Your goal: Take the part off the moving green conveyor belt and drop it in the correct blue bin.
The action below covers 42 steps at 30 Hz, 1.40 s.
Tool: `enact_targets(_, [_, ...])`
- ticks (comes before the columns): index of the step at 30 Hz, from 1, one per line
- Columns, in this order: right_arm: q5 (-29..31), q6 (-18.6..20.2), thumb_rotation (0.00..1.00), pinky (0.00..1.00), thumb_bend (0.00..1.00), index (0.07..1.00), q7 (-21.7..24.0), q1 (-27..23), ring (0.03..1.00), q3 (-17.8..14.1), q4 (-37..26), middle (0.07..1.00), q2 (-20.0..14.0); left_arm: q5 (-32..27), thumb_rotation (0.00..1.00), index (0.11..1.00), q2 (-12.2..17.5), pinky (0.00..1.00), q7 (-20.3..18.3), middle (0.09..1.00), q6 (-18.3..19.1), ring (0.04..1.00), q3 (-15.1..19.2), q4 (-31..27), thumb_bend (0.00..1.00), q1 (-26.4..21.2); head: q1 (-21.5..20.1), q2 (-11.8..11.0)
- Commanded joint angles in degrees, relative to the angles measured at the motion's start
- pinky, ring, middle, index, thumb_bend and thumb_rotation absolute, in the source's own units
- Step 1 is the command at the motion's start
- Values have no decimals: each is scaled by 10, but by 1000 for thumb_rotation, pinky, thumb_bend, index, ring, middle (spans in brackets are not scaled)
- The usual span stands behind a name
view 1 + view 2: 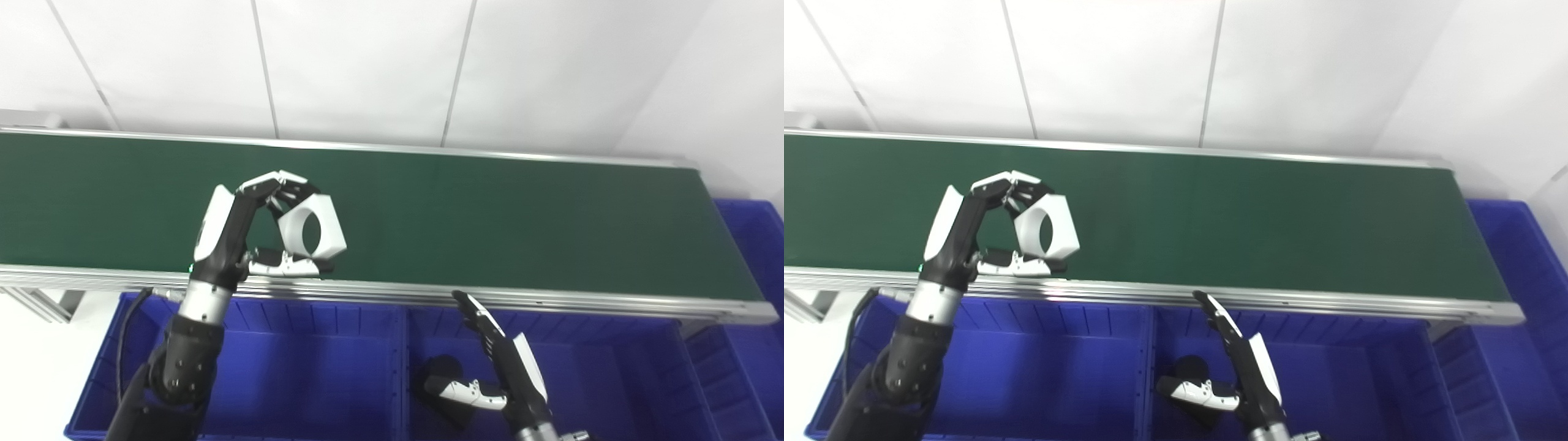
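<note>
In the left eye view, the black-and-white left hand (257, 226) is closed around a white hexagonal plastic part with a round hole through it (311, 231), fingers over its top and thumb under its bottom, holding it above the near edge of the dark green conveyor belt (490, 220), toward the belt's left half. The pick looks done (the part seems lifted clear of the belt surface, though contact at its lower edge cannot be ruled out); what is left, as I judge it, is carrying it back over the silver aluminium rail (551, 300) and letting go into one of the blue plastic bins (318, 367) just below the near edge. Which bin is correct cannot be told from here. The right hand (490, 367) waits over the neighbouring bin compartment, fingers straight and spread from the thumb, holding nothing, with a dark object (442, 370) lying behind it in that bin. In the right eye view the same grip shows: the left hand (989, 223) pinches the part (1046, 233) top and bottom, and the belt (1243, 220) is otherwise bare. The rail (1304, 301) stands in the way of a low, straight pull-back; another blue bin (1513, 257) sits by the belt's right end.
</note>
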Motion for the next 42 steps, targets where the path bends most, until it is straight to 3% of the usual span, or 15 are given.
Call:
enact_targets(1, [-5, 3, 446, 898, 926, 919, -6, -2, 935, 0, -25, 931, 6, 1, 0, 493, 11, 352, -2, 505, -35, 423, -9, 8, 500, 7, -4, 4])
enact_targets(11, [-15, 18, 465, 875, 939, 908, -6, 5, 915, 3, -45, 915, 8, 25, 0, 508, 49, 348, 15, 504, -38, 406, -81, 76, 498, 48, -6, 19])
enact_targets(15, [-10, 20, 448, 895, 927, 912, -3, 8, 927, 3, -51, 925, 6, 27, 0, 518, 54, 335, -22, 500, -33, 388, -87, 99, 496, 47, 4, 20])
enact_targets(20, [-6, 21, 450, 891, 934, 909, -3, 9, 923, 0, -55, 924, 5, 48, 0, 532, 47, 359, -36, 475, -5, 391, -82, 98, 496, 49, 22, 22])
enact_targets(23, [3, 23, 438, 885, 930, 910, 0, 9, 924, -1, -56, 927, 4, 98, 0, 538, 40, 377, -36, 463, 50, 398, -82, 84, 496, 53, 28, 21])
enact_targets(27, [10, 30, 426, 885, 929, 911, 4, 10, 937, -2, -60, 936, 1, 145, 0, 544, 37, 454, -76, 482, 147, 420, -91, 50, 497, 58, 34, 20])
enact_targets(28, [12, 32, 427, 880, 931, 912, 4, 11, 938, -2, -62, 938, 0, 154, 27, 516, 37, 524, -89, 601, 170, 554, -95, 39, 506, 59, 34, 19])
enact_targets(29, [12, 35, 427, 875, 933, 911, 4, 12, 940, -2, -64, 942, 0, 159, 68, 634, 37, 606, -104, 703, 193, 664, -97, 26, 609, 60, 34, 19])
enact_targets(30, [11, 37, 428, 874, 933, 911, 4, 13, 941, -2, -65, 942, 0, 159, 75, 660, 37, 617, -120, 715, 215, 677, -98, 13, 630, 62, 34, 18])
enact_targets(31, [9, 38, 428, 876, 930, 911, 4, 13, 941, -2, -66, 944, -1, 155, 205, 743, 37, 664, -132, 768, 230, 734, -98, 1, 725, 64, 34, 18])
enact_targets(32, [10, 38, 430, 877, 926, 913, 5, 14, 941, -1, -67, 945, -1, 145, 266, 785, 36, 688, -142, 794, 241, 763, -95, -10, 774, 66, 33, 18])
enact_targets(34, [11, 37, 424, 876, 924, 914, 5, 14, 942, -1, -66, 946, -2, 92, 372, 843, 33, 738, -154, 836, 238, 812, -79, -25, 878, 75, 33, 18])
enact_targets(36, [12, 36, 425, 875, 927, 913, 5, 14, 941, -1, -65, 943, -3, 27, 392, 866, 28, 754, -159, 851, 217, 826, -61, -31, 930, 85, 35, 18])
enact_targets(39, [8, 35, 433, 871, 929, 913, 4, 13, 936, -1, -64, 941, -5, -28, 393, 870, 25, 745, -155, 855, 174, 824, -46, -31, 926, 95, 36, 18])
enact_targets(42, [6, 32, 431, 874, 928, 911, 3, 13, 933, 0, -62, 938, -6, -83, 345, 863, 16, 746, -148, 844, 108, 810, -33, -19, 901, 104, 36, 18])
